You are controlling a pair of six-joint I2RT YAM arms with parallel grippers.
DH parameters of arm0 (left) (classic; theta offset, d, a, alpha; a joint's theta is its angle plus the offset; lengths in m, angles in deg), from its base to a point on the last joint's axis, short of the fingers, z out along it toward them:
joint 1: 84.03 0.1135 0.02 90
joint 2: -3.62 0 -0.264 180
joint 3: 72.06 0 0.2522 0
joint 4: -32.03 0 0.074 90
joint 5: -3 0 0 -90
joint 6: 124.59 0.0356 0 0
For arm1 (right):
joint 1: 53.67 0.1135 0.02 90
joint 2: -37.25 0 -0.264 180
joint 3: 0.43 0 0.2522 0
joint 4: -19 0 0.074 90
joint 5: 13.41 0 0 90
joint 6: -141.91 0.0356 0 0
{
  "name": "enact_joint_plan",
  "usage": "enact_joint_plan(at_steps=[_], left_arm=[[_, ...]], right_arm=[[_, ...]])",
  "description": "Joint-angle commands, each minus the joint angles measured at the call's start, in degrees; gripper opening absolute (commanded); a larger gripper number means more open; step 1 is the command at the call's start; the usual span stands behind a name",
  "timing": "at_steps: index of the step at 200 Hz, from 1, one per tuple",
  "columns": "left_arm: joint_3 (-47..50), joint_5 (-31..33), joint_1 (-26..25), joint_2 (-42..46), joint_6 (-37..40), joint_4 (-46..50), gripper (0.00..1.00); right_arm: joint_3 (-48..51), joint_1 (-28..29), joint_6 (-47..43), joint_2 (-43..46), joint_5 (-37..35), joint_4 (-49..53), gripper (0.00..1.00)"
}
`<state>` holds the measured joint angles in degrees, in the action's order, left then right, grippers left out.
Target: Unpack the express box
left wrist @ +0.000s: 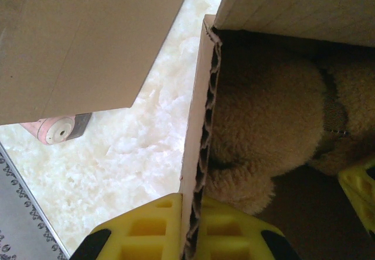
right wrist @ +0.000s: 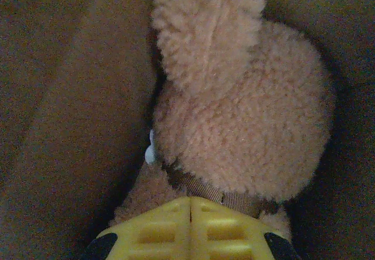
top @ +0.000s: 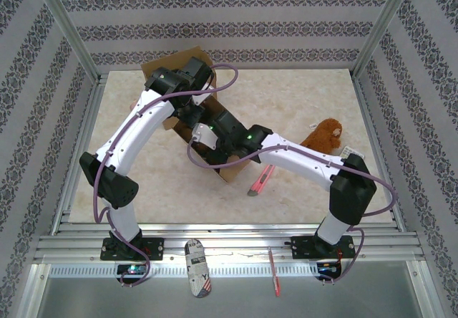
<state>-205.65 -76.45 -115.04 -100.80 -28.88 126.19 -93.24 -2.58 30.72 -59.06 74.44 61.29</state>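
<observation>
The brown cardboard express box [top: 227, 169] lies at the back left of the table with a flap [top: 172, 63] raised. My left gripper [left wrist: 196, 228] is shut on the corrugated edge of the box's side wall [left wrist: 199, 119], one yellow finger outside and one inside. A tan plush toy [left wrist: 263, 113] lies inside the box. My right gripper [right wrist: 190, 204] is inside the box and shut. Its tips meet at the brown ribbon [right wrist: 234, 200] round the plush toy's [right wrist: 246, 125] neck, and I cannot tell whether they pinch it.
A second, orange-brown plush toy [top: 323, 136] with a white tag lies on the table at the right. A pink box cutter [top: 259, 182] lies just to the right of the box's front end. A patterned object [top: 195, 264] and a red pen [top: 273, 271] rest on the near rail.
</observation>
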Motion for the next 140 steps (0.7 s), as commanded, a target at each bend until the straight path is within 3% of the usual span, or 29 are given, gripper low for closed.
enact_joint_plan(at_steps=[1,20,44,86,140], left_arm=[[-0.5,0.4,0.7,1.0,-0.1,0.1,0.0],[-0.3,0.6,0.6,1.2,0.1,-0.1,0.0],[-0.2,0.7,0.7,1.3,0.2,-0.3,0.0],[-0.1,0.4,0.7,1.3,0.1,-0.4,0.0],[-0.1,0.2,0.7,1.5,0.0,-0.4,0.0]], right_arm=[[-2.4,-0.3,0.9,-0.8,-1.2,3.2,0.1],[-2.2,-0.2,1.8,-0.7,-1.9,4.4,0.38],[-2.7,-0.2,2.4,-1.4,-3.1,6.4,0.52],[-7.2,-0.2,3.7,-4.9,-5.2,11.1,0.67],[-11.1,0.4,7.0,-10.3,-5.9,14.2,0.74]])
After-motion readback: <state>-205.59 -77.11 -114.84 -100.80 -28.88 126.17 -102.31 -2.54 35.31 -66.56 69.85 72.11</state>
